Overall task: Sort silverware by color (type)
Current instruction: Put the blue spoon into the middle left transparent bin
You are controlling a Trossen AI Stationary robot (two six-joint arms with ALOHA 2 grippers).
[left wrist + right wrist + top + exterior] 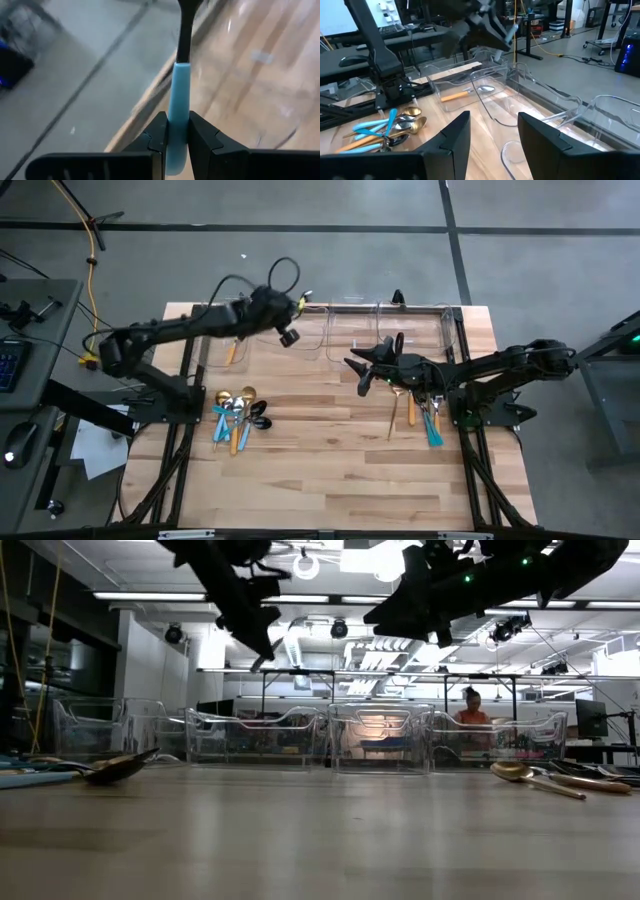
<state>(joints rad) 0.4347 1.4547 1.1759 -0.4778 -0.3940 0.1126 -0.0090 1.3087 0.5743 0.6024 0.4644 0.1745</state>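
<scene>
Left hand (175,137): pinching the light-blue handle of a black-headed utensil (180,85) between both fingers (156,137); the handle runs straight out from the grip, black stem beyond it, head cut off at the picture's edge. In the high view I hold this hand (290,320) raised a little left of the bench's centre, near the row of clear bins (350,330) along the far edge.

Right hand (492,135): fingers spread, nothing between them. It (352,365) hovers above the bench just in front of the bins, right of centre, facing the left side.

One orange-handled utensil with a silver head (465,93) lies in the leftmost bin (470,82).

Left pile (238,418) on the bench: gold spoons, black heads, light-blue and orange handles, overlapping.

Right group (418,408) lies under my right arm: a gold piece, an orange handle, a light-blue handle (433,430), close together.

Low view: a dark spoon (120,768) at left, a gold spoon (530,777) at right, both flat on the bench. A person (470,710) is seen in the room beyond the bins.
</scene>
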